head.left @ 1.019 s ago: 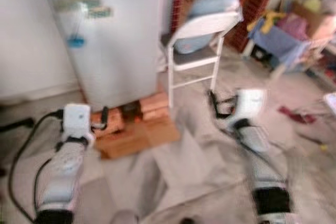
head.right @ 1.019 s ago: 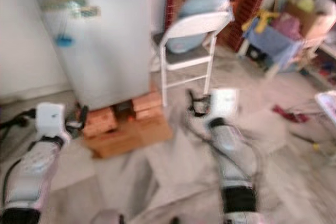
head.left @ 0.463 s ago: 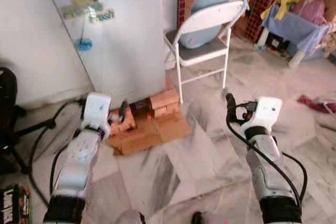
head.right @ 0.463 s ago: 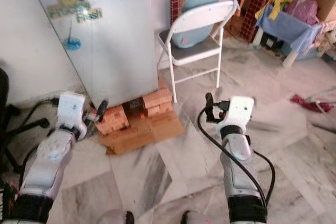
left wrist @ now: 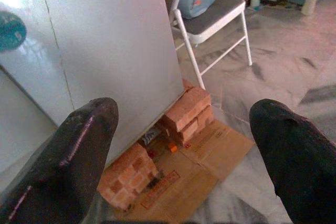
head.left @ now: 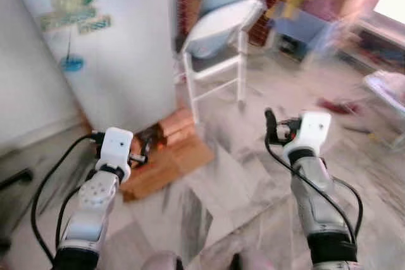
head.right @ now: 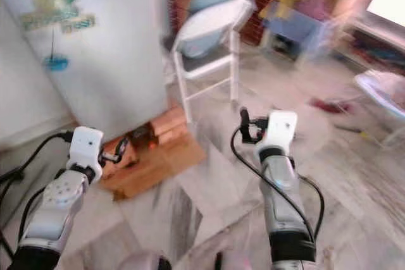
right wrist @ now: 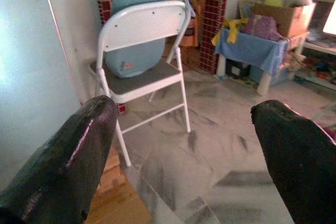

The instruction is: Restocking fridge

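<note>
1. We see the white fridge [head.left: 107, 42] ahead-left, door closed, raised on bricks [left wrist: 191, 108] over cardboard [head.left: 171, 165].
2. Folding chair [right wrist: 144, 61] just beside it.
3. Left gripper [left wrist: 178, 145] and right gripper [right wrist: 184, 150] both spread wide, holding nothing.

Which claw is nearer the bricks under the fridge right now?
Left. The left claw hovers open just in front of the bricks propping the fridge. The right claw is out over the marble floor, short of the folding chair and to its right.
</note>
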{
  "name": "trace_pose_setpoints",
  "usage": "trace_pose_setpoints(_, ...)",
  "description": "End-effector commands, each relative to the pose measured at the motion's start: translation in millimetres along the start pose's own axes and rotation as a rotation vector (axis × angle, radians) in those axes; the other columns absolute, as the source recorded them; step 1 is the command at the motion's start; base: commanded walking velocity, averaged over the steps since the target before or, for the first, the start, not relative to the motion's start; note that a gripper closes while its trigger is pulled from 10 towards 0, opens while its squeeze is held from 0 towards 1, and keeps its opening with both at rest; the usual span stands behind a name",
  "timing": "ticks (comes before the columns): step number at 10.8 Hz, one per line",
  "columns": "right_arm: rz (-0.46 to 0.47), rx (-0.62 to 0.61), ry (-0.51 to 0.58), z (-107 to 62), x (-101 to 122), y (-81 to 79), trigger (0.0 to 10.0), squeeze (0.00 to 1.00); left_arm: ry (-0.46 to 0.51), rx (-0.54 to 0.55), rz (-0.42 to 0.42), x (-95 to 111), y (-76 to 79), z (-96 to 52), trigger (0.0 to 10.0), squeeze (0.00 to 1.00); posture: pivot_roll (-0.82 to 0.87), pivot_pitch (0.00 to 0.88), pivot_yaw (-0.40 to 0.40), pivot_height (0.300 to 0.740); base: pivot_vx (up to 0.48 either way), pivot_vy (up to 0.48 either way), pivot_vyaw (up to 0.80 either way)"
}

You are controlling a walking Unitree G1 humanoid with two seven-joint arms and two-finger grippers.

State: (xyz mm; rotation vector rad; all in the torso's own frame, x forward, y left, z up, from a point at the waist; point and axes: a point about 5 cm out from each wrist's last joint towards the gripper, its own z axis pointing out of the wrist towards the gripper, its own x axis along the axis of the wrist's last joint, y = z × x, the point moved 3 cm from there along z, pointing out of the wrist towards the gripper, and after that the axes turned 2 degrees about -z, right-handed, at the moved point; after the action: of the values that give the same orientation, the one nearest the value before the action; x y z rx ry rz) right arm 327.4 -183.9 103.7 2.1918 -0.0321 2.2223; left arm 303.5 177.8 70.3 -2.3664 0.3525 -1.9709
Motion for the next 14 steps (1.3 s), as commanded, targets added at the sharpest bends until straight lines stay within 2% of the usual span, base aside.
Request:
trace_pose_setpoints(1, -0.004, 0.004, -0.005, 0.2, -0.8, 1.8, 10.0, 0.0, 0.002, -0.001, 0.013, 2.1, 0.5, -0.3, 10.0, 0.0, 0.12, 0.072, 0.001, 0.74, 0.0, 0.48, 0.0)
trace_pose_setpoints(4, -0.006, 0.027, -0.012, 0.2, -0.8, -1.5, 10.0, 0.0, 0.001, 0.016, -0.013, 1.3, -6.1, -3.8, 10.0, 0.0, 0.12, 0.087, -0.011, 0.74, 0.0, 0.48, 0.0)
trace_pose_setpoints(7, -0.013, 0.032, -0.014, -0.4, -0.5, 1.1, 10.0, 0.0, 0.009, 0.021, -0.047, 3.9, -10.0, -3.5, 10.0, 0.0, 0.12, 0.087, -0.013, 0.74, 0.0, 0.475, -0.61)
trace_pose_setpoints(9, -0.013, 0.044, -0.014, 0.2, -0.8, -2.2, 10.0, 0.0, 0.022, 0.017, -0.014, 6.8, -11.3, -4.3, 10.0, 0.0, 0.12, 0.081, -0.017, 0.74, 0.161, 0.392, 0.0)
trace_pose_setpoints(11, -0.013, 0.05, -0.012, 2.1, 0.0, -3.5, 10.0, 0.0, 0.005, 0.055, -0.033, 4.8, -16.0, -3.1, 10.0, 0.0, 0.12, 0.077, -0.019, 0.74, 0.292, 0.379, 0.0)
trace_pose_setpoints(14, -0.016, 0.049, -0.003, 6.2, 3.2, -2.1, 10.0, 0.0, 0.017, 0.039, -0.011, 6.9, -16.5, -2.2, 10.0, 0.0, 0.13, 0.072, -0.022, 0.74, 0.0, 0.442, 0.0)
